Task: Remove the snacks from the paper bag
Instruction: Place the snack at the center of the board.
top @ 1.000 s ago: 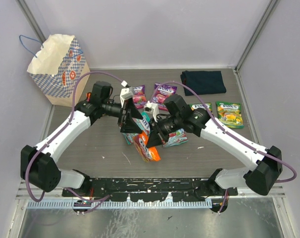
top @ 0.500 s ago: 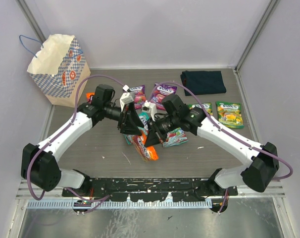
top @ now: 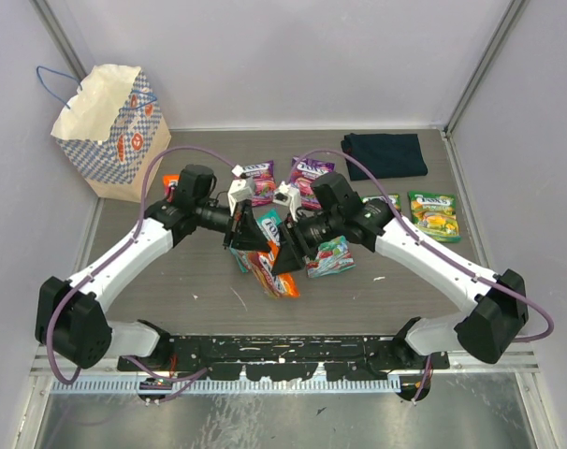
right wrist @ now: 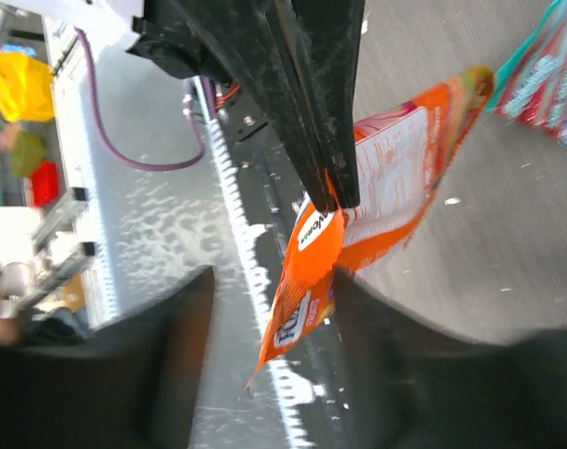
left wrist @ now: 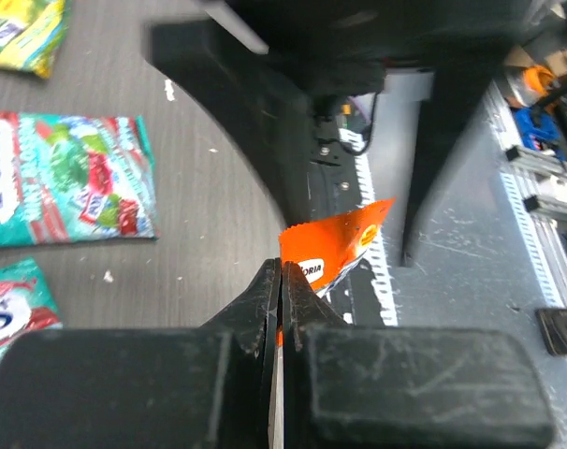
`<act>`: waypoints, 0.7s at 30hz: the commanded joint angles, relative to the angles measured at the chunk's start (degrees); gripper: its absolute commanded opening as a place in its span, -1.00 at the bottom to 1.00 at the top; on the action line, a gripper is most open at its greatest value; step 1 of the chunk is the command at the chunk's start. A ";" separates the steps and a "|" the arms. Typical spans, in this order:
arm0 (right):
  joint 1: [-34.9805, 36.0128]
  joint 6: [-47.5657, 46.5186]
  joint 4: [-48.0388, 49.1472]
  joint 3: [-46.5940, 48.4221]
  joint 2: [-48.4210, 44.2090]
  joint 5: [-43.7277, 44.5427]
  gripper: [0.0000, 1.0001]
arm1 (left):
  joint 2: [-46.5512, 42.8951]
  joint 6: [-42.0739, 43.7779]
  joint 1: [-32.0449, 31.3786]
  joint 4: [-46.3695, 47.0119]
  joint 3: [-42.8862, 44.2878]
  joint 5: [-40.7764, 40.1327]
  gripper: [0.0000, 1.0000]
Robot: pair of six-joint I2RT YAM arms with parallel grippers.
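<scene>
Orange-red packet pinched by its edge in clenched left pincer, hanging above surface. Right pincer spread wide, straddling it, no grip. Purple packets, green packets, teal packets lie out; paper bag upright, far left. Judged nearly finished. Bag interior unseen; one teal packet part-hidden under arms.

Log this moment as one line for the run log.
left hand: shut on orange packet | right hand: open around same packet | paper bag: upright, back left | other packets: on table
</scene>
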 commanded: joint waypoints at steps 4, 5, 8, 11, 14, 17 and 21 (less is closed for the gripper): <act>-8.17 3.33 3.22 0.29 -4.28 3.20 0.99 | -5.19 -14.98 5.47 14.26 -7.06 -15.11 -1.00; -9.99 3.65 3.25 -0.25 -5.00 2.92 1.00 | -6.79 -17.63 6.43 17.13 -8.73 -18.01 -1.00; -12.70 4.01 3.25 -1.19 -7.53 6.88 1.00 | -12.36 -23.44 7.84 16.60 -12.13 -32.53 -1.00; -12.89 4.58 5.10 -2.37 -9.93 9.61 1.00 | -17.24 -30.00 9.15 12.62 -13.53 -42.43 -1.00; -12.86 5.83 7.64 -3.83 -10.41 7.00 1.00 | -21.77 -32.34 10.49 5.89 -13.24 -49.90 -1.00; -12.86 10.05 14.32 -8.89 -10.39 5.07 1.00 | -26.25 -36.05 15.57 -0.05 -11.32 -47.04 -1.00; -12.19 15.53 27.68 -17.02 -10.04 7.45 1.00 | -29.23 -38.64 15.77 -0.88 -9.49 -43.32 -1.00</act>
